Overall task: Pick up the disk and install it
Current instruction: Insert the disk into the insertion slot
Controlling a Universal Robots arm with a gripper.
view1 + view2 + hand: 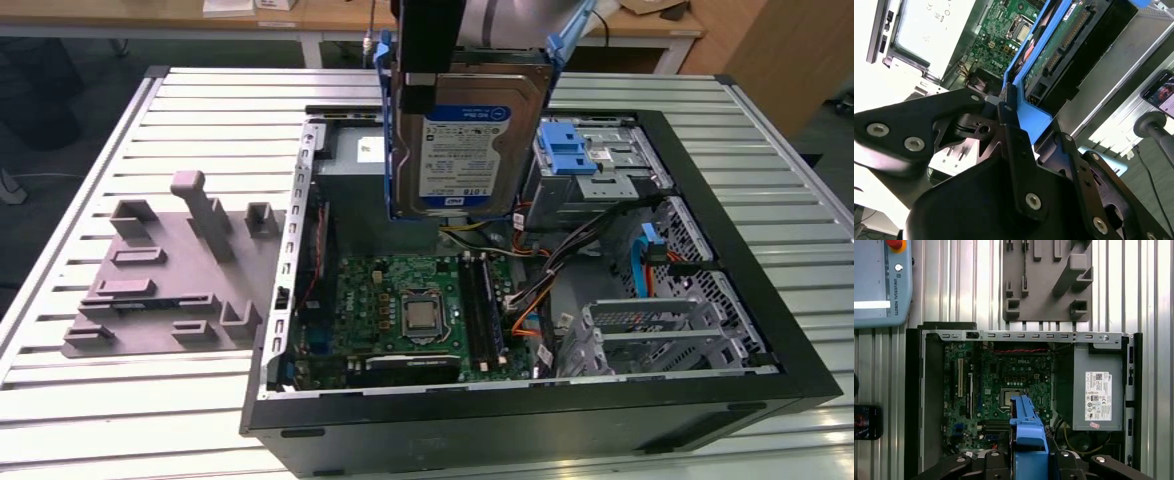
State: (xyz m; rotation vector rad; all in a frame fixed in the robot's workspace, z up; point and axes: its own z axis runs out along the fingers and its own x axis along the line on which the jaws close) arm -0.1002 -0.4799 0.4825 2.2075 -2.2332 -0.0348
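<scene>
Slatted metal table [747, 110]: carries all items and lies beneath the fingers.

Open black case [534, 420]: lies on its side on the table, directly under the fingers, with its interior exposed.

Grey fixture [160, 280]: rests on the table outside the case, well apart from the fingers, towards the exterior view's left. It shows several upright blocks and slots.

Power supply [1099, 390]: grey box with a white sticker, seated in a corner of the case, below the fingers and off to one side.

Motherboard [400, 310]: green, flat on the case floor. In the first wrist view it lies straight below the fingers, with the processor socket [1013, 396] near the held item's edge.

Cage [601, 160]: silver with a blue latch, fixed inside the case, near the fingers on the exterior view's right and lower than them.

Disk [467, 140]: hangs upright from the fingers above the case interior, with its label facing the exterior camera and a blue carrier rail down each side. It appears to be clear of the cage and the case floor.

Gripper [1034, 117]: black, with its fingers [1011, 135] closed narrowly on the end of the disk's blue carrier, one finger on each side.

Phone [866, 422]: lies on the table outside the case, well apart from the fingers.
</scene>
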